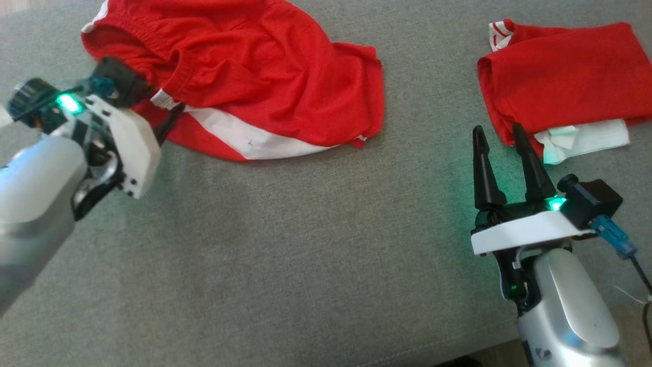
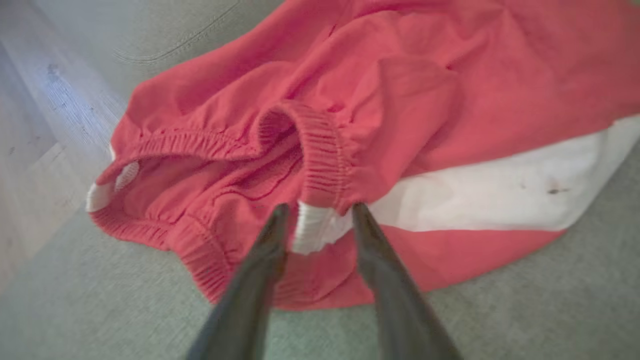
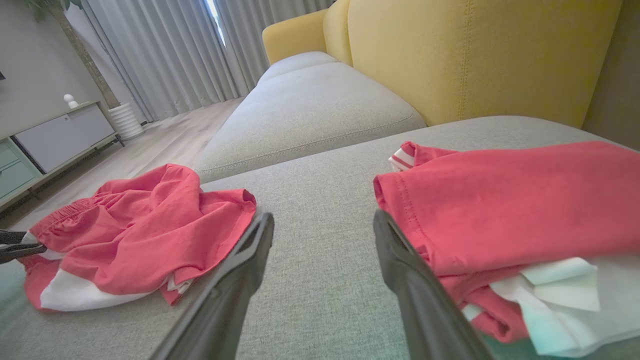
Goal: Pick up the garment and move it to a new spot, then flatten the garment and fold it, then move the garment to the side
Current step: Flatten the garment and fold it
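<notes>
At 11 o'clock in the head view, on the grey cushion (image 1: 305, 244): red garment (image 1: 244, 76), crumpled, white stripe showing. At 9 o'clock the left gripper (image 2: 317, 212) is at its waistband, fingers parted either side of the white band piece and touching fabric; can't tell if it's clamped. At 4 o'clock the right gripper (image 1: 497, 130) has jaws apart, holding nothing, just beside a folded red piece (image 1: 565, 76) at 2 o'clock.
</notes>
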Robot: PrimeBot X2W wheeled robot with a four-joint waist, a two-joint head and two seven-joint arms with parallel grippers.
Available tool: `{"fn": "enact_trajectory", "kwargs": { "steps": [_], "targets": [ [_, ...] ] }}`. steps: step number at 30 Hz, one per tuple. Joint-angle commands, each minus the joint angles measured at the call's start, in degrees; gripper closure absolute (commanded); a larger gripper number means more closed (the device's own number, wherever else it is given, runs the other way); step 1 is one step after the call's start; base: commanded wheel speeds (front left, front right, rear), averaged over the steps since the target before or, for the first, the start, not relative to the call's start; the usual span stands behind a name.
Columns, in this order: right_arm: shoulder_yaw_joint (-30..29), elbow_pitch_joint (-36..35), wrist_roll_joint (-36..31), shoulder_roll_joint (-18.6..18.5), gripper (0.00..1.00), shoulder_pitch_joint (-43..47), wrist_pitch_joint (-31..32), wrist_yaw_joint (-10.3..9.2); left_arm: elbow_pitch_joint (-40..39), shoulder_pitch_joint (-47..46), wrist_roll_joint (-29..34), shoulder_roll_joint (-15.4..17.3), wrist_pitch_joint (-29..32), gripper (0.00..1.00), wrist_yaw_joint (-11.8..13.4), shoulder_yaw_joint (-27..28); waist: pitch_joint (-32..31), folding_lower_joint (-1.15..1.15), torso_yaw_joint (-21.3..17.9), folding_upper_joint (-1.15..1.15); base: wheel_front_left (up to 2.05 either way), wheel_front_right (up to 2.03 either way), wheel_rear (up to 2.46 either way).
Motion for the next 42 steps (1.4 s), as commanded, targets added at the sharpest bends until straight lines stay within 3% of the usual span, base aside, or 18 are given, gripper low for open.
{"fn": "enact_trajectory", "kwargs": {
  "steps": [1, 13, 23, 32, 42],
  "targets": [
    [0.8, -1.3, -0.3, 0.0, 0.00, -1.1, -0.6, -0.05, -1.6, -3.7, -1.5, 1.3, -0.9, 1.00, 0.1, 0.8, 0.1, 0.00, 0.2, 0.00, 0.00, 0.00, 0.00],
    [0.8, 2.0, -1.7, 0.0, 0.00, -1.2, -0.6, -0.05, -0.7, -3.8, -10.7, 0.8, -13.1, 1.00, 0.1, 0.5, -3.5, 0.00, 4.7, 0.00, 0.00, 0.00, 0.00],
    [2.1, 6.9, -3.2, 0.0, 0.00, -0.9, -0.6, -0.05, 0.0, 2.3, -12.3, 0.7, -19.7, 1.00, 0.3, 0.3, -8.0, 0.00, 10.2, 0.00, 0.00, 0.00, 0.00],
    [3.1, 9.9, -3.9, 0.0, 0.00, -0.9, 0.5, -0.05, -1.1, 10.0, -14.0, 0.2, -24.0, 1.00, 2.3, 0.0, -10.5, 0.00, 13.9, 0.00, 0.00, 0.00, 0.00],
    [10.1, 12.8, -6.1, -2.0, 0.00, -4.0, 3.7, -0.05, -3.6, 12.6, -13.7, -1.6, -27.3, 1.00, 4.2, 1.2, -10.5, 0.00, 16.5, 0.00, 0.00, 0.00, 0.00]
  ]
}}
